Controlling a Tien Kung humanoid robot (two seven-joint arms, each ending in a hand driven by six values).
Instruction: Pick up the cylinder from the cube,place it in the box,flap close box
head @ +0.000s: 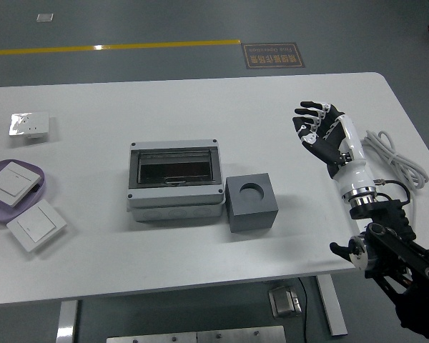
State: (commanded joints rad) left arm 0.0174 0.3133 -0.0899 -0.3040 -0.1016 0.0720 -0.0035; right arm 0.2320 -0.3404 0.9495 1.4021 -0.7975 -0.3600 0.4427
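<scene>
right hand (pixel 320 132): five black fingers with white segments at the joints | forearm (pixel 352 166): glossy white shell, closed off by a silver ring at its lower end | upper arm (pixel 400 250): black metal links, round joint caps, thin black cables alongside
</scene>
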